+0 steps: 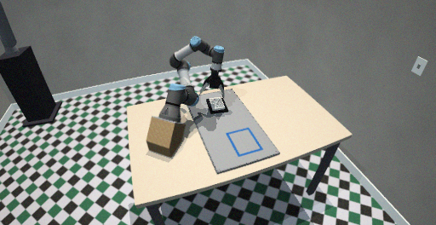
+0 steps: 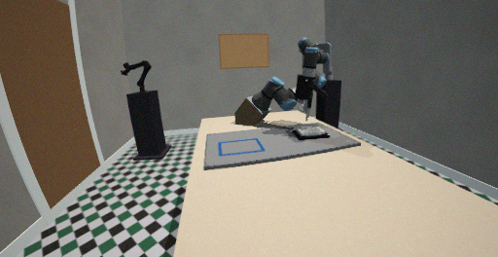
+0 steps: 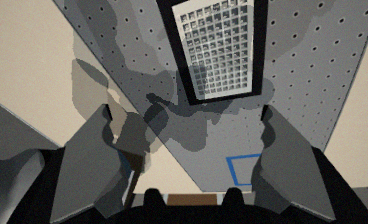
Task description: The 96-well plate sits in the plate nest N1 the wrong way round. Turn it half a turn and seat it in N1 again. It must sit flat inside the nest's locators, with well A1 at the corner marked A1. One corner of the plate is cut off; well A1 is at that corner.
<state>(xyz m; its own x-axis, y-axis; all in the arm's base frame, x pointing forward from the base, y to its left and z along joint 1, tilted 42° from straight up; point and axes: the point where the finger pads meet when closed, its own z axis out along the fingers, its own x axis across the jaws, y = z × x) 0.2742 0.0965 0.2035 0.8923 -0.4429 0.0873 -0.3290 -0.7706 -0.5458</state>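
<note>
The white 96-well plate point(image 1: 217, 103) point(image 2: 311, 131) point(image 3: 217, 50) sits in the black nest N1 point(image 3: 257, 75), whose dark rim shows around it. It looks flat. In the wrist view its far end is cut off by the image edge. I cannot make out the cut corner or the A1 mark. My gripper point(image 1: 212, 94) point(image 2: 305, 115) point(image 3: 186, 105) is open and empty, pointing down. It hangs above the nest's end of the board, with the jaws apart and not touching the plate.
The nest stands on a grey perforated board point(image 1: 217, 156) point(image 2: 282, 147) point(image 3: 315, 75). A blue rectangle outline point(image 1: 232, 144) point(image 2: 238, 140) point(image 3: 232, 171) is marked at the board's other end. The arm's brown base block point(image 1: 163, 137) point(image 2: 248, 113) stands beside the board.
</note>
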